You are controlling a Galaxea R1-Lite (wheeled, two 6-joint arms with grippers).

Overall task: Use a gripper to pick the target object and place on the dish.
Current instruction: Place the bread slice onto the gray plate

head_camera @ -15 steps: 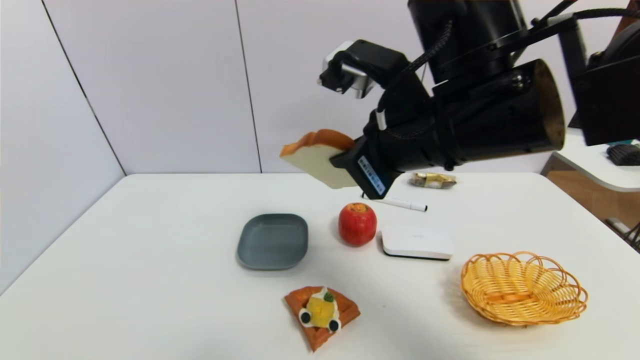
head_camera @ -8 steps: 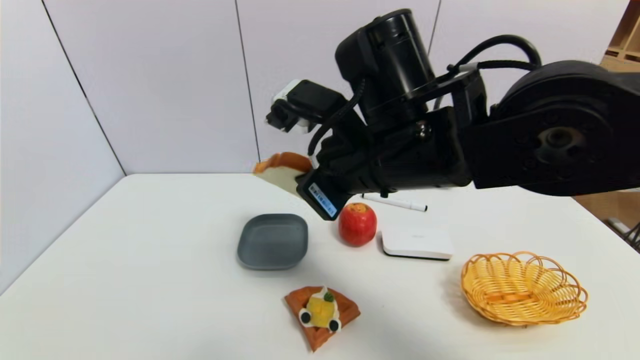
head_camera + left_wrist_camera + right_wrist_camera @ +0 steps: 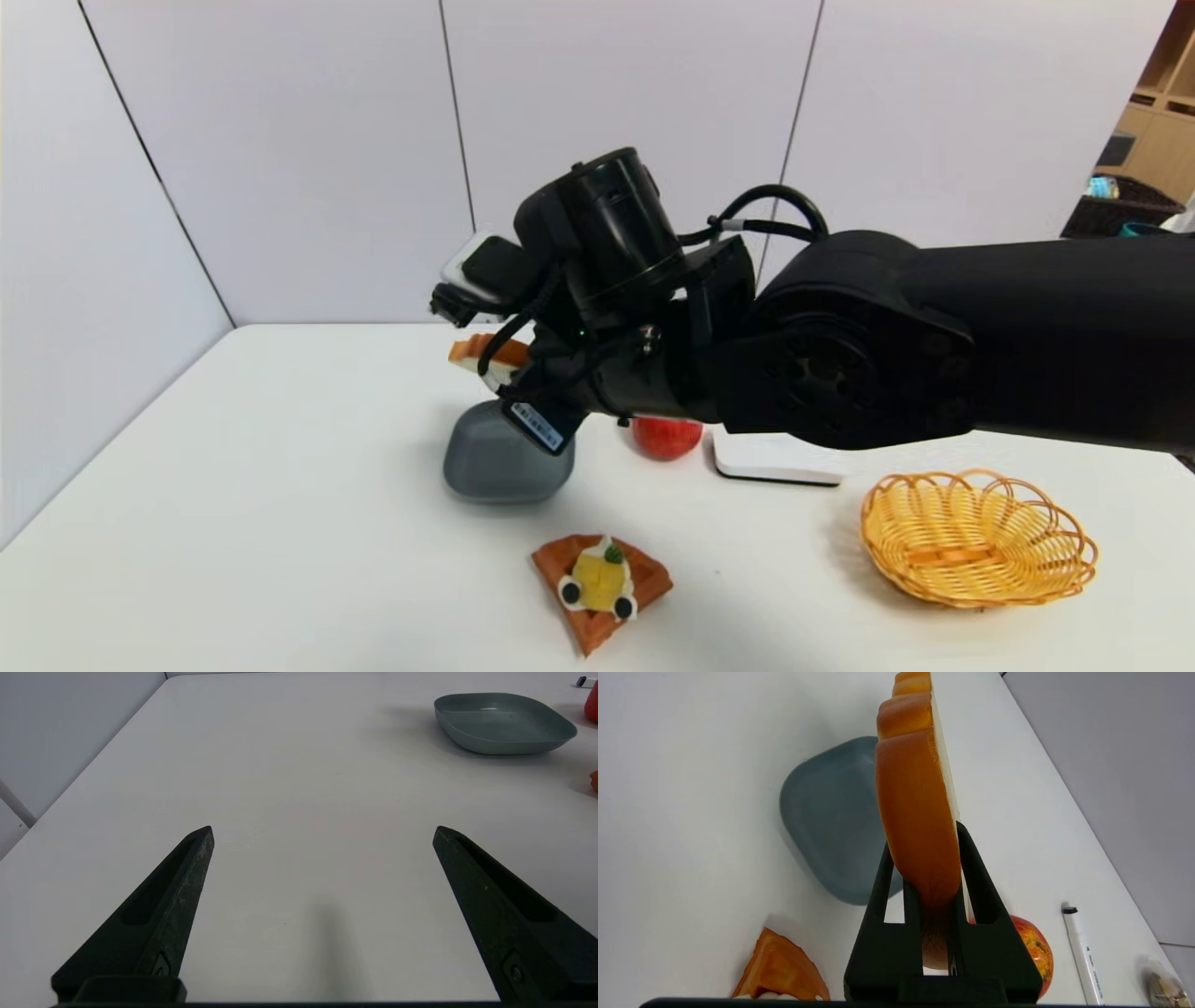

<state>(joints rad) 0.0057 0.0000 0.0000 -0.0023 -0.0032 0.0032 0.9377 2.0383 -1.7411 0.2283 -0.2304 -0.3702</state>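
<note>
The right tool was clamped on the toast, its two fingers pressed against the slice's flat faces near one end, so the orange-brown crust faced the wrist camera. In the head view the right arm reached across from the right, and the toast showed only as a small piece of crust and white crumb held in the air above the far edge of the dish. From the right wrist, the dish lay on the desk beneath the slice, apart from it.

The left tool was parked low over the near left part of the desk, fingers spread wide with nothing between them; the dish sat well off to its far right.

An apple stood just right of the dish, partly hidden by the arm, with a white box to its right. A waffle lay near of the dish, and a wicker basket sat at the near right. The right wrist view also showed a pen beyond the apple.
</note>
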